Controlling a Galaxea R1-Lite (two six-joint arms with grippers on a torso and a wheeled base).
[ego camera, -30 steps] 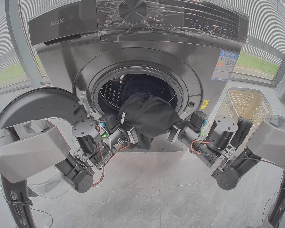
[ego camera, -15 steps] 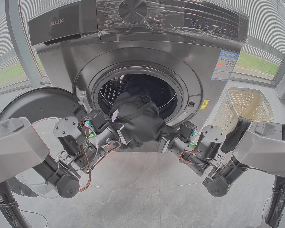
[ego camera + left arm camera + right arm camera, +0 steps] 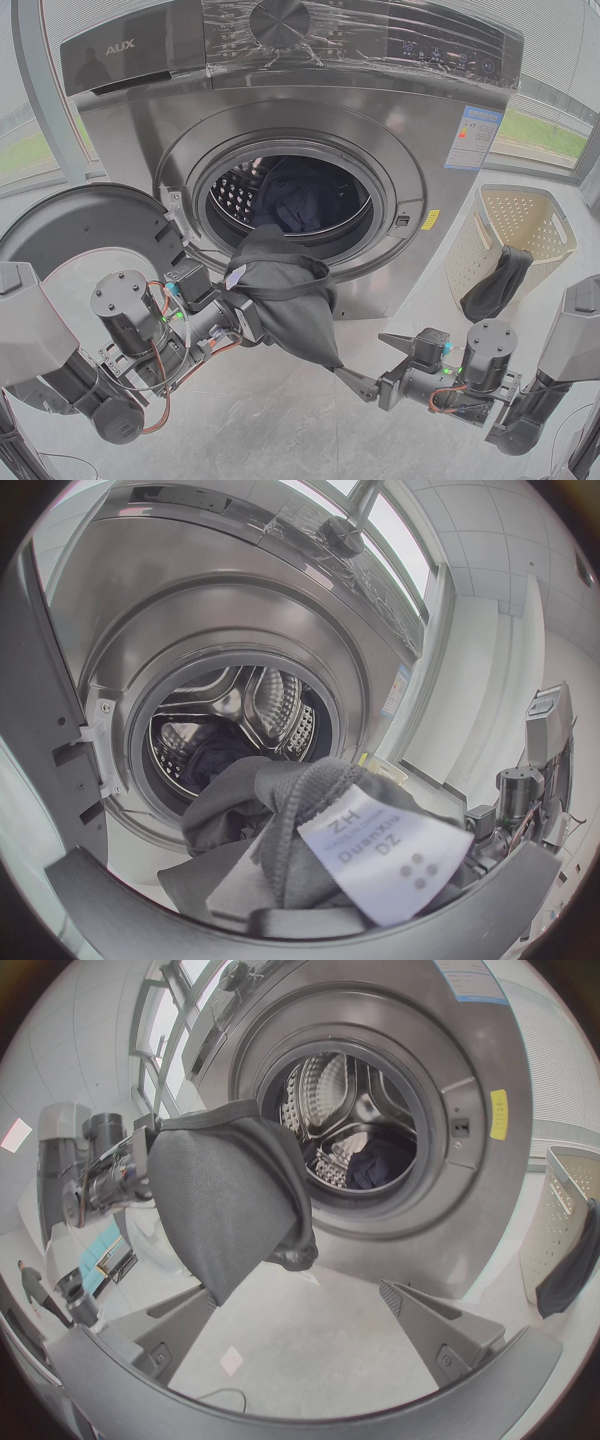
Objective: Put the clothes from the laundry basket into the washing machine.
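**A:** Fingers first?
**B:** The left gripper (image 3: 253,315) is clamped on the dark garment (image 3: 294,306), which hangs near the lower rim of the washing machine (image 3: 400,144) mouth. The right gripper (image 3: 375,362) sits lower with its fingers wide, holding nothing
**A:** Step?
**B:** Loading, I'd judge. Next, lift it far inside onto the clothes (image 3: 300,197). Another cloth (image 3: 497,284) drapes the laundry basket (image 3: 531,219) on the right
**A:** Writing?
**B:** Printed care tag (image 3: 381,849), blue sticker (image 3: 473,137), panel logo (image 3: 119,46)

Left hand (image 3: 253,317) clamped on black garment (image 3: 294,306)
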